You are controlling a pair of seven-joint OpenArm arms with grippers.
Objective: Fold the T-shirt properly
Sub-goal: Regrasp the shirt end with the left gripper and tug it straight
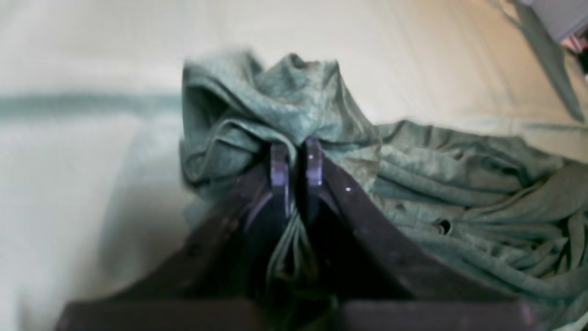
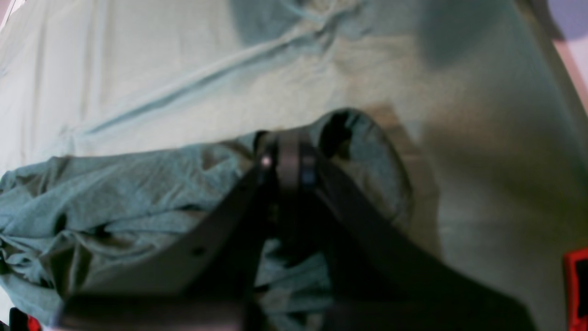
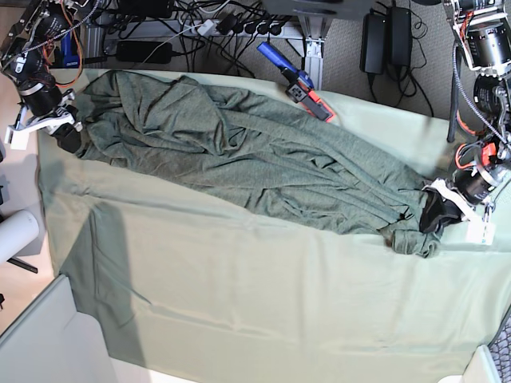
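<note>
The dark grey-green T-shirt [image 3: 239,152] lies crumpled and stretched in a long diagonal band across the pale mint table sheet [image 3: 279,303], from back left to right. My right gripper [image 3: 68,136] is at its back-left end. In the right wrist view the gripper [image 2: 285,158] is shut on a bunch of the shirt [image 2: 115,193]. My left gripper [image 3: 431,215] is at the shirt's right end. In the left wrist view the gripper [image 1: 296,154] is shut on a bunched fold of the shirt [image 1: 459,184], with cloth pinched between the fingers.
A blue and red tool [image 3: 299,80] lies at the sheet's back edge. Cables and power bricks [image 3: 375,36] lie behind the table. A white roll [image 3: 16,235] sits off the left edge. The sheet shows long creases [image 2: 183,92].
</note>
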